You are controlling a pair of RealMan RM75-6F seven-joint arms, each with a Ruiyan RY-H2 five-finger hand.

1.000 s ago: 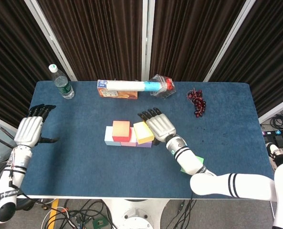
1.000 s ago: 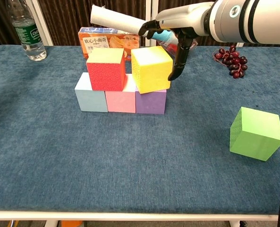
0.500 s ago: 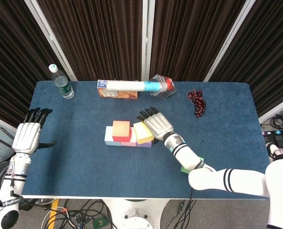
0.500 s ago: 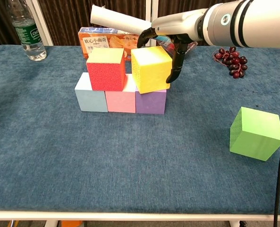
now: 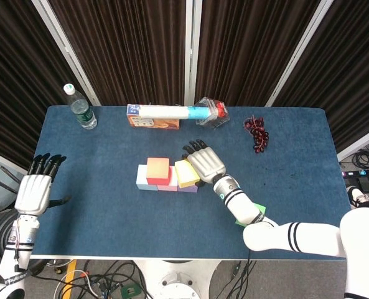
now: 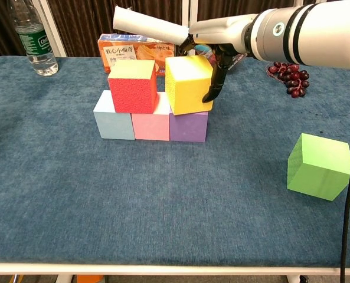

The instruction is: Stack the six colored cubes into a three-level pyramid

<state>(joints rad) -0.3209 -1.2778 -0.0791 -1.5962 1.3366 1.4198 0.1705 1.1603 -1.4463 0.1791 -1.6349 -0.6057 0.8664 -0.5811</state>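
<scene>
Five of six cubes stacked on the blue cloth-covered counter (image 6: 56, 194), right hand (image 5: 204, 163) gripping the tilted yellow foam cube (image 6: 188, 84).

Bottom row of three touching cubes: pale blue cube (image 6: 112, 119), pink cube (image 6: 151, 124), purple cube (image 6: 189, 125). Second level of two: red cube with a yellowish top (image 6: 133, 86) over the pale blue and pink ones, and the yellow cube over the pink and purple ones, leaning, with fingers (image 6: 213, 82) curled down its right face. One bright green cube (image 6: 319, 165) apart at the near right, alone on the cloth. Left hand (image 5: 32, 190) off the left edge, fingers straight and spread, holding nothing. Along the far edge: one clear plastic water bottle (image 6: 33, 38), one orange snack box (image 6: 136, 47) with a white paper roll (image 6: 149, 23) lying on top, one bunch of dark red grapes (image 6: 290, 74).
</scene>
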